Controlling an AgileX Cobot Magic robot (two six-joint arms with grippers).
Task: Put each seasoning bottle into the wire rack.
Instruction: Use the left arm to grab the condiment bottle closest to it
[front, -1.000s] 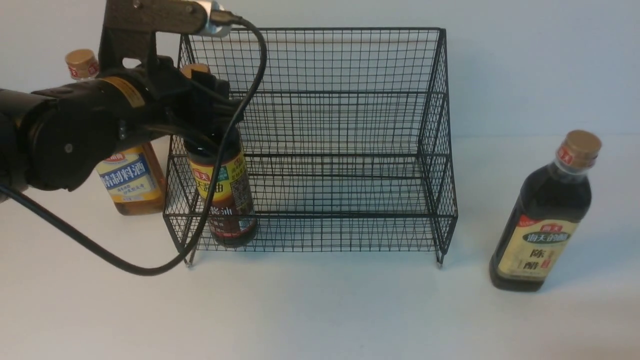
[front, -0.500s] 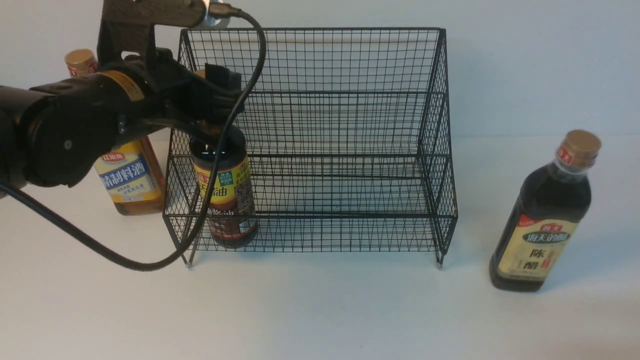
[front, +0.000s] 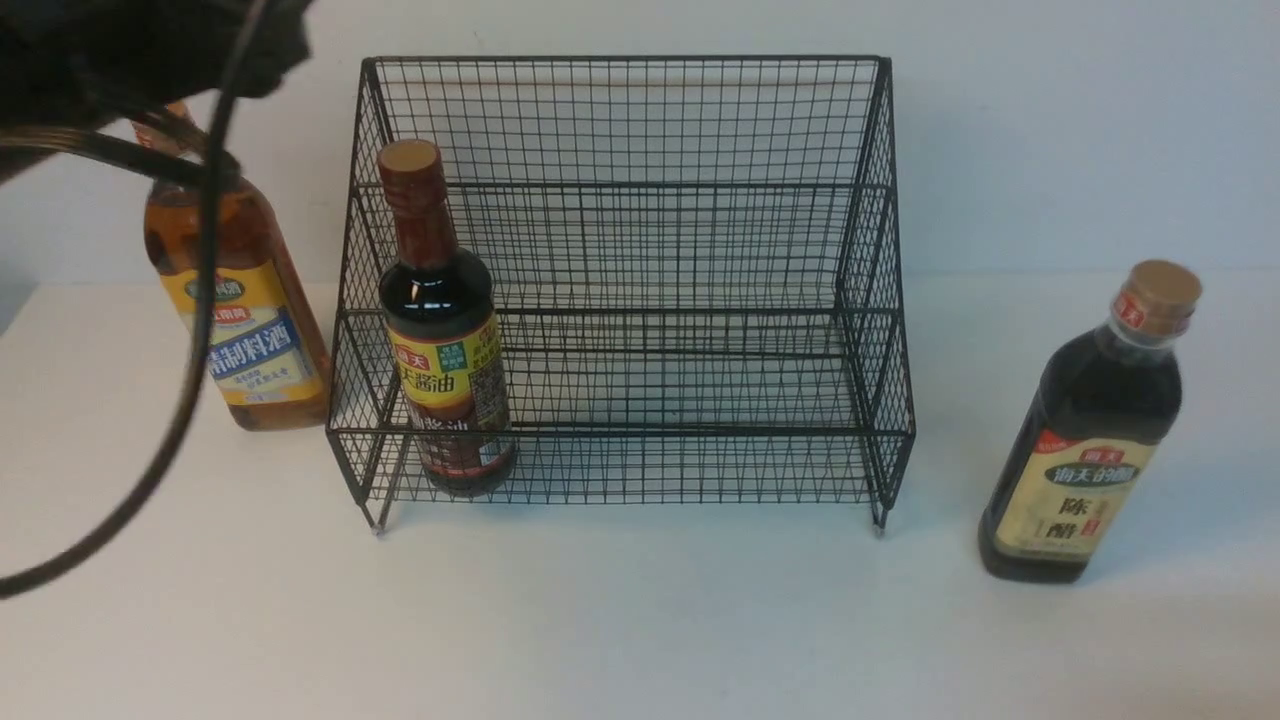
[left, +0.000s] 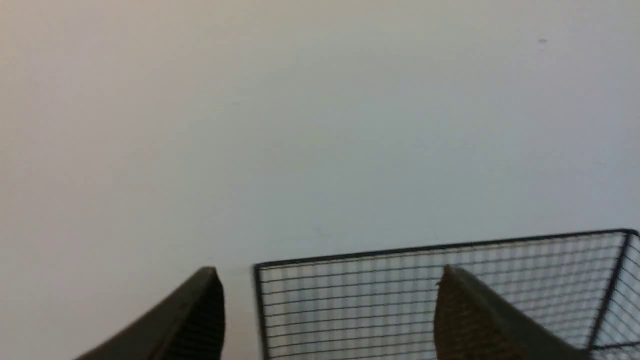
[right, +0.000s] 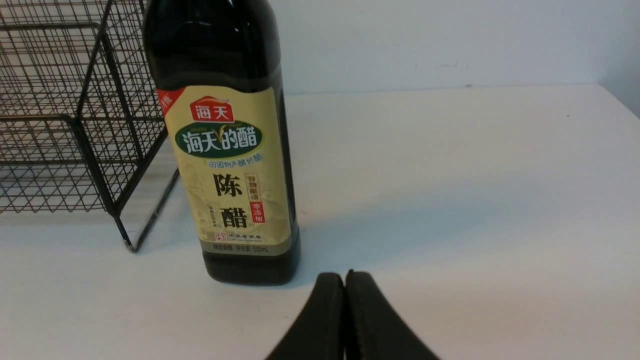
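My left arm (front: 150, 40) is raised high at the upper left of the front view, its cable hanging down. My left claw (left: 327, 310) stands wide apart and grips nothing. My right claw (right: 345, 300) sits low, fingertips pressed together, empty.

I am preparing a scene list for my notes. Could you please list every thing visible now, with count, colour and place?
wire rack: one, black, centre of the table, back towards the wall.
red-necked bottle: one, dark, yellow label, upright inside the rack's lower tier at its left end.
amber bottle: one, amber with yellow-and-blue label, on the table left of the rack.
dark squarish bottle: one, cream label, tan cap, on the table right of the rack.
table: one, white.
cable: one, black, hanging at the left.
left end effector: open, empty, raised above the rack.
right end effector: shut, empty, near the squarish bottle.
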